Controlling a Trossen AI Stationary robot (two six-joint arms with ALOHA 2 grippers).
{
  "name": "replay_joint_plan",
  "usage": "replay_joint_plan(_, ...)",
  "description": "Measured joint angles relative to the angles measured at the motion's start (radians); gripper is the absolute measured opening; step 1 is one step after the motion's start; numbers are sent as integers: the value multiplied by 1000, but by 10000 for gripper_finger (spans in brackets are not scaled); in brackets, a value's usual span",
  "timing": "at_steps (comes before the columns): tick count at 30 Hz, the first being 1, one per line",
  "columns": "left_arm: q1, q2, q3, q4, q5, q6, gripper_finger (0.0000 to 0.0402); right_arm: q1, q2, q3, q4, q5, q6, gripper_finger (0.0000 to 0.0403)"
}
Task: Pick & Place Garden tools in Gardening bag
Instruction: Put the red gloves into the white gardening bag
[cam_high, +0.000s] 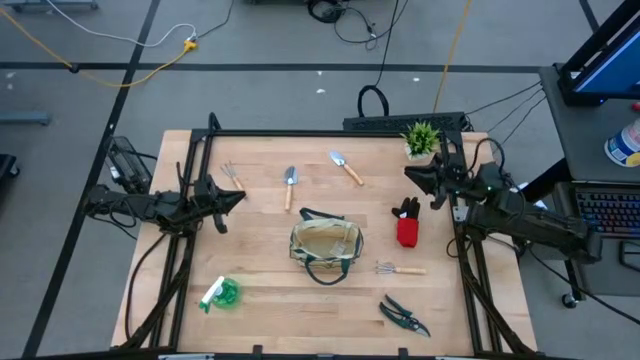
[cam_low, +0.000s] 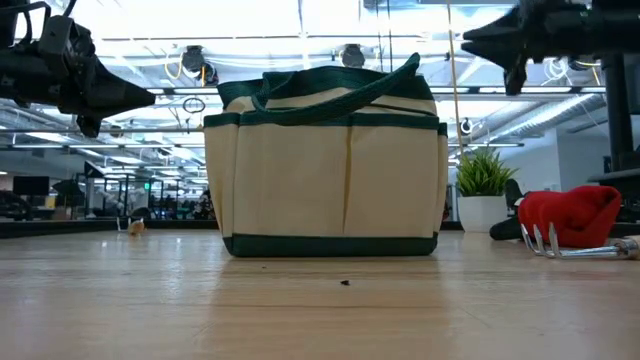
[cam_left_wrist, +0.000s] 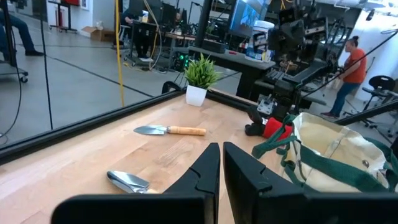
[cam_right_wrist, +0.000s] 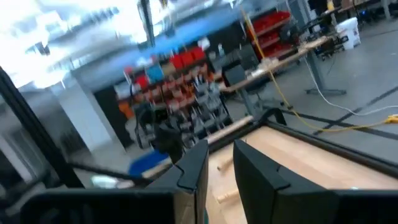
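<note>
The khaki gardening bag (cam_high: 325, 250) with dark green trim stands upright on its base at the table's middle; it also shows in the low view (cam_low: 330, 170). Around it, flat on the wood, lie a fork (cam_high: 232, 175), two trowels (cam_high: 290, 185) (cam_high: 346, 167), a red-and-black item (cam_high: 406, 225), a small rake (cam_high: 400, 269), pruning shears (cam_high: 404, 315) and a green-and-white item (cam_high: 220, 293). My left gripper (cam_high: 235, 197) hovers above the table near the fork, shut and empty (cam_left_wrist: 221, 163). My right gripper (cam_high: 410, 172) hovers above the table by the far right corner, slightly open and empty (cam_right_wrist: 221, 163).
A small potted green plant (cam_high: 421, 138) stands at the far right corner, just behind my right gripper. A black frame (cam_high: 330, 132) runs along the table's far edge and sides. Bare wood lies between the bag and the near edge.
</note>
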Motion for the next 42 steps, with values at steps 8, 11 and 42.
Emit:
replay_joint_plan(8,0,0,0,-8,0,-1,24,3,233,314,-520,7,-106,70)
replay_joint_plan(11,0,0,0,-8,0,-1,24,3,312,392,-662,6,-108,61)
replay_joint_plan(42,0,0,1,-8,-26,19,24,3,498,510,-1183,-51,114,22)
